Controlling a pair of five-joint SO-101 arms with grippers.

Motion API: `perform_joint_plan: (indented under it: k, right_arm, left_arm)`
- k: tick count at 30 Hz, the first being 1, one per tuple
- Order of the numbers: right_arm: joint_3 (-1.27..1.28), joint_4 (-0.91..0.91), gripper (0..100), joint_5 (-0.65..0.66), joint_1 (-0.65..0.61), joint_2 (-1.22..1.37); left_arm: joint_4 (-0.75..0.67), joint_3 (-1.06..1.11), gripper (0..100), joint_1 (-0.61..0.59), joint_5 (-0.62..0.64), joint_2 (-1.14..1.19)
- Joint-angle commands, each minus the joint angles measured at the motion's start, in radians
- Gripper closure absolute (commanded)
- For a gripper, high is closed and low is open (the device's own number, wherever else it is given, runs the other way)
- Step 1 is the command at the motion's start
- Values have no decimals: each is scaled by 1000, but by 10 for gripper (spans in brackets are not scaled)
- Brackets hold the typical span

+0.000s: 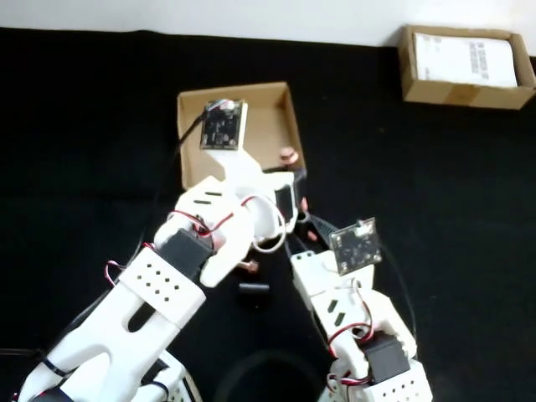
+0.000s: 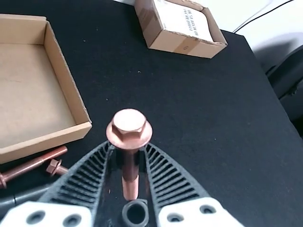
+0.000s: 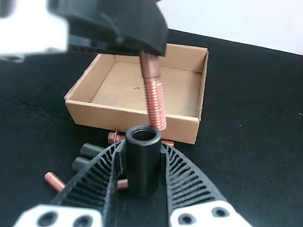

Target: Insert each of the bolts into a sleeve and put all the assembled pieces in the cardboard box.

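Insertion in hand: holding bolt pinched in left gripper just above sleeve pinched in right gripper; next, lower squarely into bore.

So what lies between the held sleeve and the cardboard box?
Loose copper bolts lie on the table by the cardboard box, in the right wrist view.

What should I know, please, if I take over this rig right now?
Left end effector: shut on a copper-coloured hex-head bolt, threads pointing down.
Right end effector: shut on an upright black cylindrical sleeve.
The bolt's tip hangs just above the sleeve's bore, not yet in.
Open cardboard box: the floor in view is bare. Loose copper bolts and black sleeves lie on the black table beside it.
Done: nothing boxed. Left: insert, box, repeat for the rest.
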Motion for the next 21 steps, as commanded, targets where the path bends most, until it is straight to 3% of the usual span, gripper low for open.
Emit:
perform_joint_plan:
  k: [1,21]
  right_arm:
    - [-4,-24,991,-6,22,-7]
    - [-2,-22,991,-5,22,-4]
  left_arm:
    - [3,-61,992,12,3,-2]
    - [46,-56,992,13,3,-102]
